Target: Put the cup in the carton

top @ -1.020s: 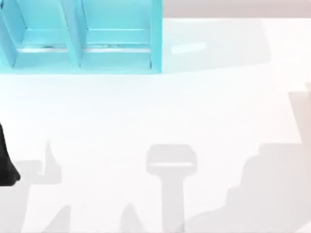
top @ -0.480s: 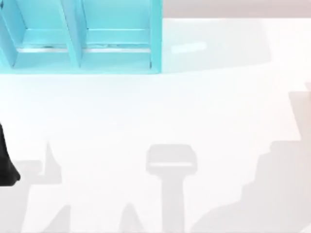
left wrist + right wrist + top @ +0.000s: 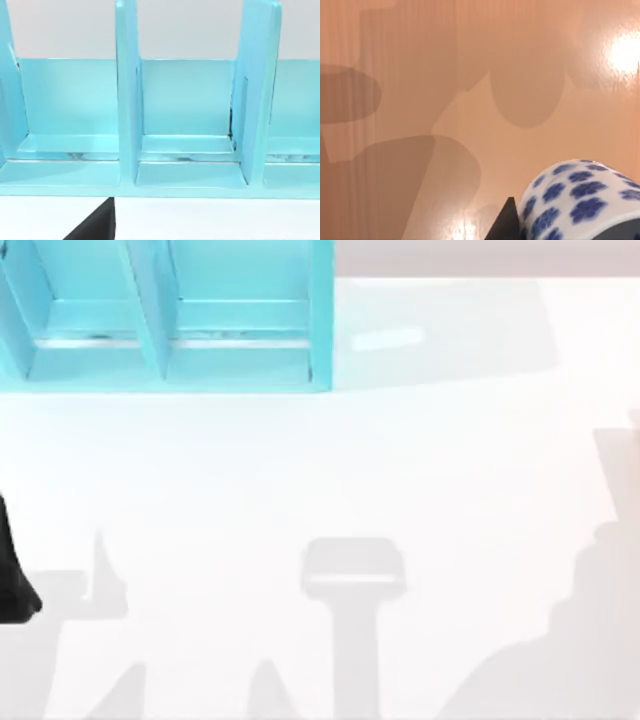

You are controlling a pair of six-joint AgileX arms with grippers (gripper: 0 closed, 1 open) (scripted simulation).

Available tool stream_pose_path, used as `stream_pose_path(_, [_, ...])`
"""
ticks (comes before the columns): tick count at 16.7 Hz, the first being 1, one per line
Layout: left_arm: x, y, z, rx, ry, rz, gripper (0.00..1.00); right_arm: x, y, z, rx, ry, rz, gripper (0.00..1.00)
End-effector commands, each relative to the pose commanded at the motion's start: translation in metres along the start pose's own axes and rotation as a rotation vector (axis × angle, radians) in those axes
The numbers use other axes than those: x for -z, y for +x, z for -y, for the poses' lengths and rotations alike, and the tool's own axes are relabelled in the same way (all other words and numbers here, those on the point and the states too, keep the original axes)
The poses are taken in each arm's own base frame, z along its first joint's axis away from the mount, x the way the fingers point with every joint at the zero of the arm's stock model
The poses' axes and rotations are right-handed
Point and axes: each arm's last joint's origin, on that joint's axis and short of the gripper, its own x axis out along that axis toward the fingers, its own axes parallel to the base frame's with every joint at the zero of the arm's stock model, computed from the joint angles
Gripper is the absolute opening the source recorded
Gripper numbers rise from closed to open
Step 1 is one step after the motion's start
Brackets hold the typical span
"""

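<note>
**Cup carried at my right gripper, carton waiting far off**

At my right wrist, the cup, white with blue flower prints, lay pressed right against a dark finger of my right gripper; only one finger showed beside its wall, so I judged that the gripper was clamped on the cup, though the far finger was hidden behind it; beyond the cup spread a glossy orange-tan floor with soft shadows and bright glints, which suggested that I held the cup off the side of the table, lifted clear so that nothing could snag it on the way across.

The carton, a turquoise rack of upright dividers forming open bays, stood at the far edge of the white table, well apart from my right gripper and toward my left arm's side; its bays opened toward my arms, presumably so a cup could be slid or lowered in from the front.

My left arm sat parked at the table's left edge, a dark sliver in the top view; from its wrist the carton's bays faced it squarely, and a dark part of my left gripper poked in near the carton's front lip; I could not tell whether that gripper was spread or closed.

By my judgement the carry was barely begun.
</note>
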Motion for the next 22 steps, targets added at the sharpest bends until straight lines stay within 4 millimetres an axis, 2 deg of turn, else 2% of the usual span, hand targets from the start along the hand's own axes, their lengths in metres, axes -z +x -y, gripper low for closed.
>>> stream_pose_path(3, [0.0,0.0,0.0,0.0,0.0,0.0,1.0,0.0,0.0,0.0,0.0,0.0,0.0,0.0])
stream_pose_path(16, [0.0,0.0,0.0,0.0,0.0,0.0,1.0,0.0,0.0,0.0,0.0,0.0,0.0,0.98])
stream_pose_path(22, [0.0,0.0,0.0,0.0,0.0,0.0,1.0,0.0,0.0,0.0,0.0,0.0,0.0,1.0])
